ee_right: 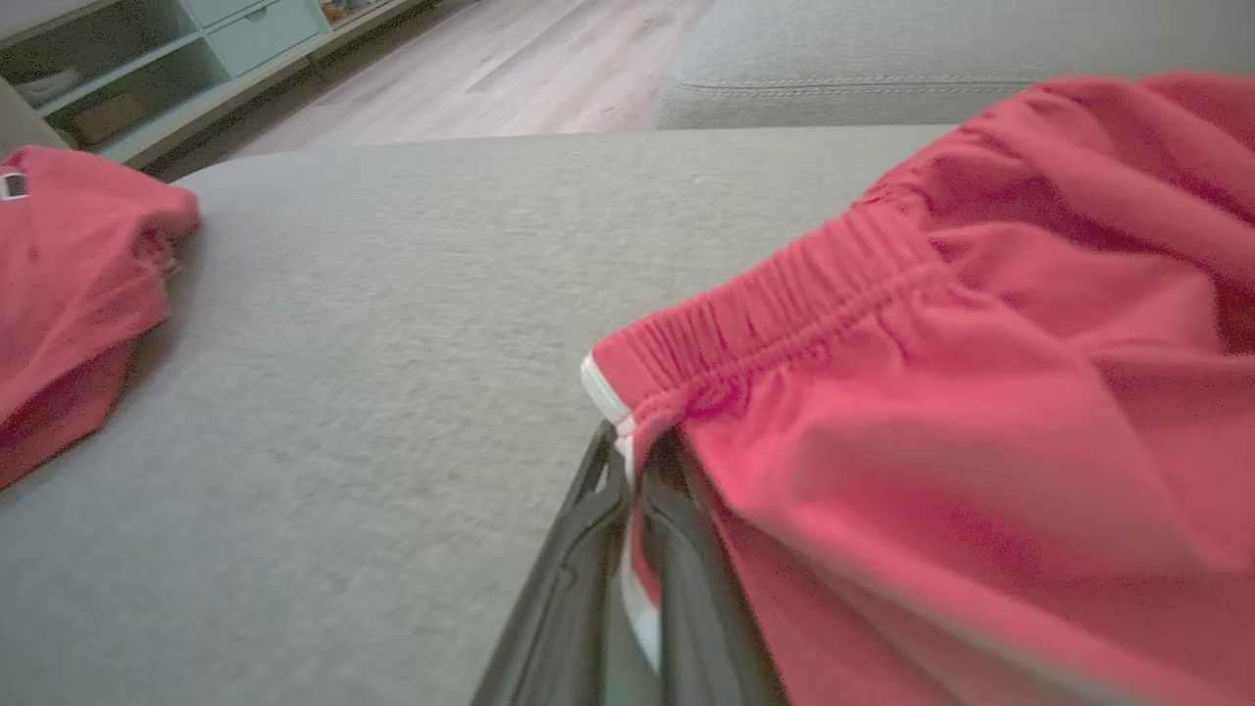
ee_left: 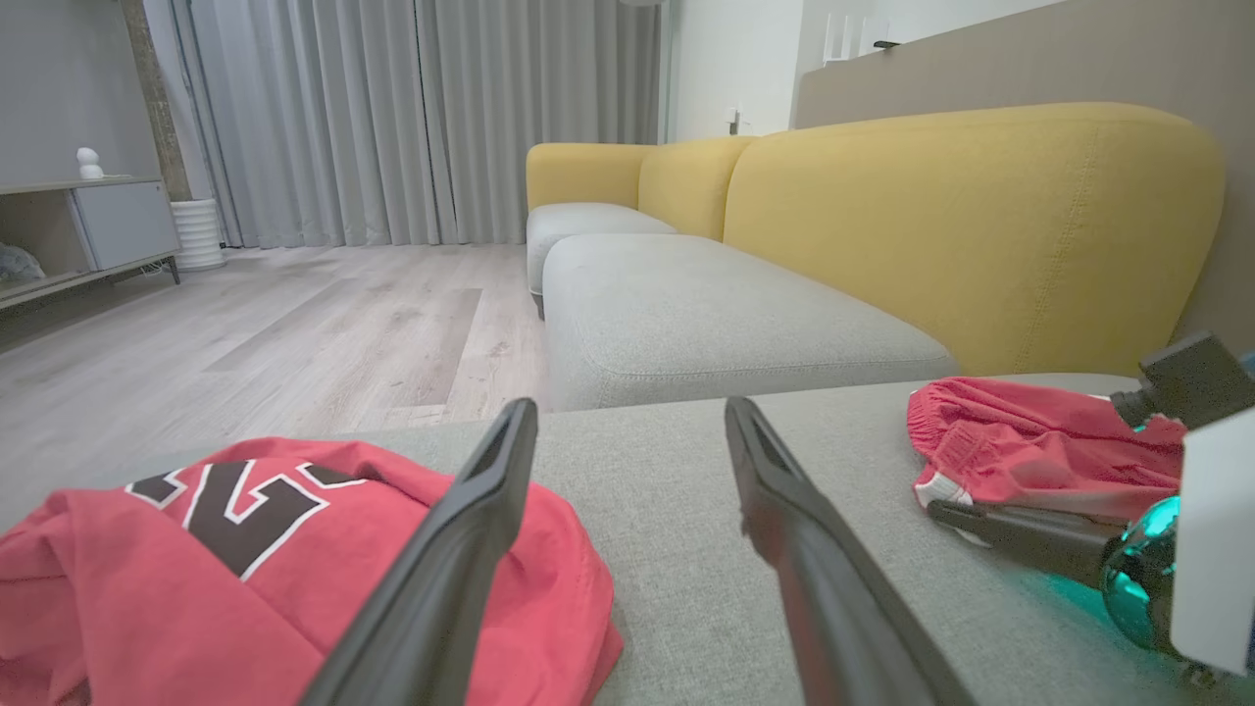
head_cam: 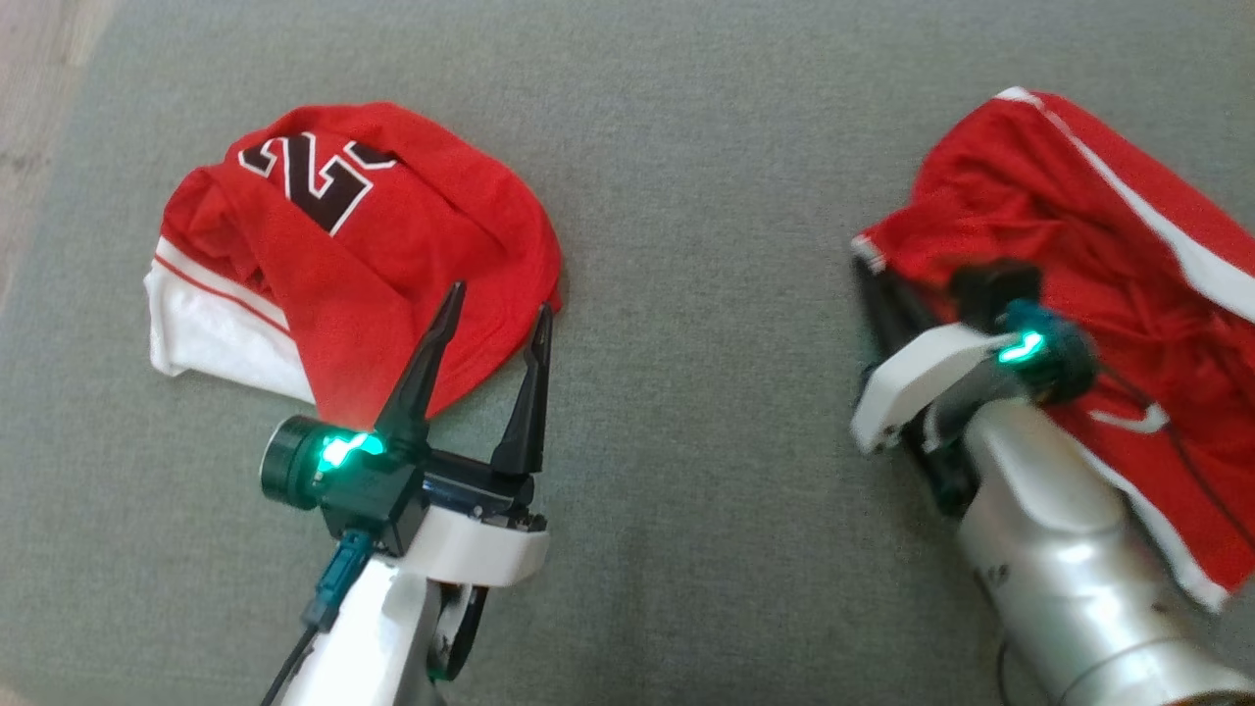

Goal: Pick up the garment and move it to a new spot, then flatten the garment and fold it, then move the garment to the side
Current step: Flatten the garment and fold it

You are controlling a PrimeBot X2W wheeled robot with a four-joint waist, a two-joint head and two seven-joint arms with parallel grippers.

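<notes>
Looking at your right gripper (ee_right: 627, 453), you find its fingers pinched together on the waistband corner of the red shorts (ee_right: 931, 392). Left of the shorts lies a crumpled red jersey (head_cam: 392, 255), with your left gripper (head_cam: 500, 301) spread wide at its near edge. Both garments rest on a grey cushion (head_cam: 706, 441); beyond the shorts are a yellow sofa (ee_left: 971, 226) and a wood floor (ee_left: 294, 324).

Left hand (head_cam: 500, 297) with long dark fingers (head_cam: 424, 368), white wrist housings (head_cam: 480, 554), silver forearm (head_cam: 1049, 529), green-lit cameras (head_cam: 294, 461), teal plug (head_cam: 338, 583)
</notes>
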